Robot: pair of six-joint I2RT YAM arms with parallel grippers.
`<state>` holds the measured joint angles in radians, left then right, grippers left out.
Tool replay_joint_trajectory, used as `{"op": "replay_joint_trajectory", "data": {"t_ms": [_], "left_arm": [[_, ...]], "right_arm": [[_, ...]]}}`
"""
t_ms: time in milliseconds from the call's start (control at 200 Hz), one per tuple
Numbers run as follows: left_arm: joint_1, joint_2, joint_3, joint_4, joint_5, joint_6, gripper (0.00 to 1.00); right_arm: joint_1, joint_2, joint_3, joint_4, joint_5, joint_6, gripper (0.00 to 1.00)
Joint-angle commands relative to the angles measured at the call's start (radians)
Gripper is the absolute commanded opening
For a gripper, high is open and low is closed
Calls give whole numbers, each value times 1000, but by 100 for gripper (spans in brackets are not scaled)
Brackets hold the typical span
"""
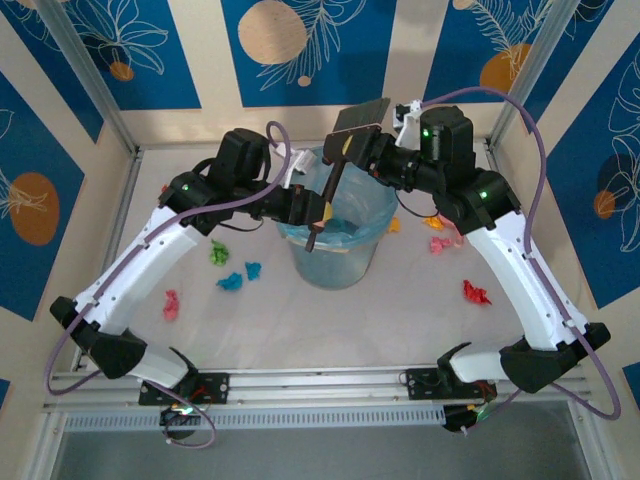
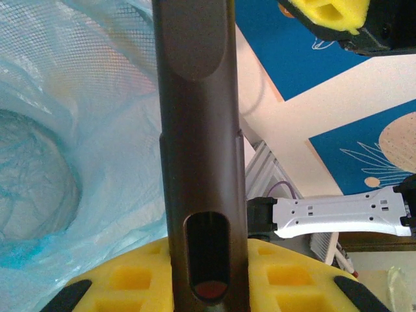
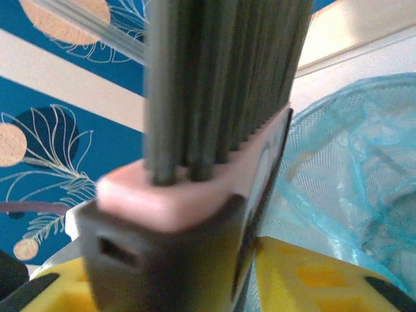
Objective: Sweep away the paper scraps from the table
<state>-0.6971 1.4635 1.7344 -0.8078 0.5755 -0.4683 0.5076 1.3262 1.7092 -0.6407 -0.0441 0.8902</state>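
Paper scraps lie on the table around the bin: green, blue, pink-red, red, pink and orange. Above the bin a brush is held by its handle. My left gripper is shut on its dark brown handle, near the hanging slot. The handle runs up toward my right gripper, whose yellow pads are closing on the pink-and-dark brush head, bristles pointing away.
A bin lined with a pale blue bag stands mid-table, with blue bits inside. Metal frame posts and blue-patterned wall panels close in the back and sides. A rail runs along the front edge.
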Motion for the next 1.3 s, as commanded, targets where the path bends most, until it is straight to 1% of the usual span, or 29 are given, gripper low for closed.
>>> {"op": "replay_joint_trajectory", "data": {"t_ms": [0,40,65,80,95,145,175,195,210,270,335,420,470,540,680,770,950,1080,1160,1220,1295], "left_arm": [[-22,-4,48,12,9,51,0],[-22,-5,47,15,9,56,0],[-22,-6,47,17,9,59,0],[-23,-6,47,19,7,60,0],[-24,-8,45,21,7,63,0],[-24,-13,45,35,4,66,0],[-24,-18,41,47,2,68,8],[-25,-23,38,59,1,67,15],[-24,-26,34,65,-1,66,21],[-24,-45,17,109,-3,61,31],[-25,-68,-9,161,-3,48,51],[-25,-102,-57,234,2,43,70],[-24,-129,-100,283,1,43,78],[-24,-166,-156,356,-7,35,85],[-24,-183,-219,440,-20,-15,87],[-26,-166,-224,442,-40,-39,86],[-36,-160,-256,499,-106,-91,84],[-51,-145,-251,521,-163,-121,82],[-59,-133,-241,532,-184,-143,77],[-67,-118,-222,520,-190,-148,74],[-76,-101,-197,494,-212,-153,72]], "right_arm": [[-10,1,23,-7,15,19,35],[-16,1,21,-10,16,32,30],[-20,1,21,-14,18,43,23],[-23,1,21,-18,20,50,21],[-26,0,21,-20,20,58,17],[-38,0,18,-24,11,90,8],[-46,-2,14,-26,6,114,3],[-51,-4,12,-28,5,132,0],[-54,-6,10,-29,4,146,0],[-67,-18,-5,-32,15,205,0],[-87,-36,-30,-29,17,279,0],[-121,-67,-73,-22,14,405,0],[-140,-87,-102,-17,15,482,0],[-163,-113,-134,-20,20,583,0],[-179,-140,-160,-29,24,697,0],[-179,-156,-177,-24,44,751,0],[-178,-174,-180,-55,78,835,0],[-169,-178,-173,-85,105,856,0],[-160,-179,-171,-103,119,877,0],[-154,-177,-166,-124,127,897,0],[-147,-170,-152,-151,141,913,0]]}}
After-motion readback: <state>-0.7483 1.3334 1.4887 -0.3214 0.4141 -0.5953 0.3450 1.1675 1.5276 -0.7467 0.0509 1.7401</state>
